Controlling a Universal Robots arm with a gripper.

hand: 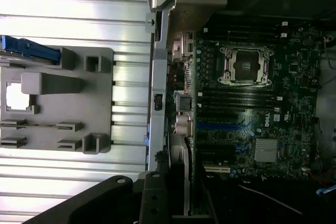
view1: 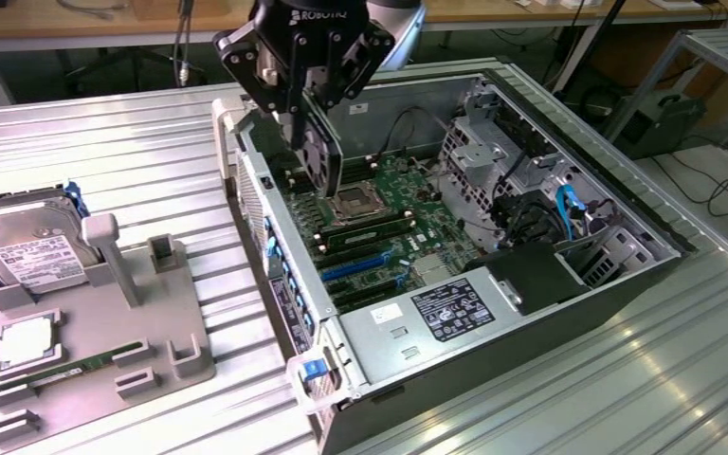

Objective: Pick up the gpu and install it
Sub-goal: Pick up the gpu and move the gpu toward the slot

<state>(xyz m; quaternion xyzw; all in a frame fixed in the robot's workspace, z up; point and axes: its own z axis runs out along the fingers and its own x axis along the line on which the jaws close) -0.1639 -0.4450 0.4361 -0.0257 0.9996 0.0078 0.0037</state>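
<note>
The gpu hangs edge-on from my gripper, which is shut on its upper edge. It is a thin card with a dark round fan face, held upright above the open computer case, near the case's rear wall. Below it lie the green motherboard, its CPU socket and blue expansion slots. In the wrist view the gpu runs edge-on out from between the black fingers, beside the rear port panel. It hangs over the motherboard near the blue slot.
A grey parts fixture lies on the ribbed metal table at the exterior view's left. It carries a silver hard drive, a square chip and a narrow memory stick. Inside the case are a power supply, drive cages and blue cables.
</note>
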